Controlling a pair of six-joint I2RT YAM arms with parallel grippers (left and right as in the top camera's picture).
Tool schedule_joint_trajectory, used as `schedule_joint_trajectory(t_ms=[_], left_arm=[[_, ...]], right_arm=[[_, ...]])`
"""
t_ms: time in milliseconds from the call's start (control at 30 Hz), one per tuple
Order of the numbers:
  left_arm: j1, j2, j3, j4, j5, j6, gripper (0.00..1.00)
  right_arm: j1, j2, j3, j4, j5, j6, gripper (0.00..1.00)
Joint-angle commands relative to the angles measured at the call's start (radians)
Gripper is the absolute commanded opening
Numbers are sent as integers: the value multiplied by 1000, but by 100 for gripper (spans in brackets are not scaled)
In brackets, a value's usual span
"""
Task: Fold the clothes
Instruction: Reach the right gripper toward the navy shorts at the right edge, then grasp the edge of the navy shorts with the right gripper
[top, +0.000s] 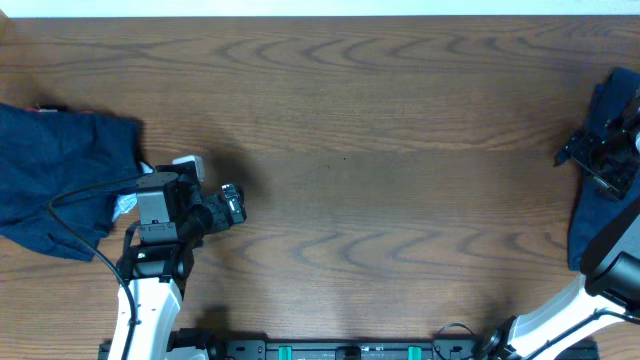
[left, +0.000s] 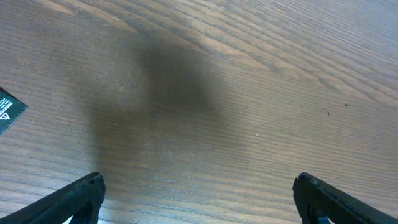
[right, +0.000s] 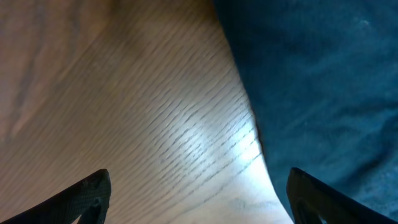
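Left wrist view: left gripper (left: 199, 190) sits nearest the lens, its two black fingers (left: 74, 199) spread to the frame corners with nothing between them. The wood table (left: 249, 93) lies beneath and beyond. One black label (left: 9, 109) shows at the left edge with a white triangle mark; its lettering is too small to read. Right wrist view: right gripper (right: 199, 190) gapes just as wide and holds nothing. Table grain lies under it, and past the right-hand finger (right: 317, 199) the dark navy right clothes heap (right: 323, 81) fills the upper right. Overhead: two arms, two grippers, two navy heaps; garments per heap cannot be counted. The left arm (top: 150, 270) rises from the near edge, its gripper over wood. The left clothes heap (top: 60, 170) lies just beside it at the table's left edge, with one black cable (top: 95, 188) crossing the fabric. The right arm (top: 600, 290) reaches up the right edge, and its gripper hovers over the right clothes heap.
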Motion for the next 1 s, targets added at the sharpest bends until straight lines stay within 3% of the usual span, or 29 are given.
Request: schedule_joint_trajectory(t_ms=[0, 233, 433, 567, 667, 767, 900, 967], left_arm=[[2, 2, 24, 2, 13, 25, 98], [2, 2, 24, 2, 13, 29, 98], [2, 2, 24, 2, 13, 29, 98], [2, 2, 24, 2, 13, 29, 98], [2, 2, 24, 3, 13, 28, 98], [2, 2, 24, 3, 13, 29, 98], [2, 2, 24, 3, 13, 29, 98], [2, 2, 24, 3, 13, 29, 98]], right_arm=[[-30, 44, 12, 6, 5, 1, 88], [-82, 110, 12, 9, -17, 0, 88], [-129, 115, 12, 20, -40, 0, 82], [-154, 116, 12, 23, -69, 0, 68], [-157, 116, 12, 25, -76, 0, 66], [-156, 116, 12, 27, -77, 0, 55], [-153, 116, 12, 31, -77, 0, 55], [-153, 116, 12, 31, -77, 0, 49]])
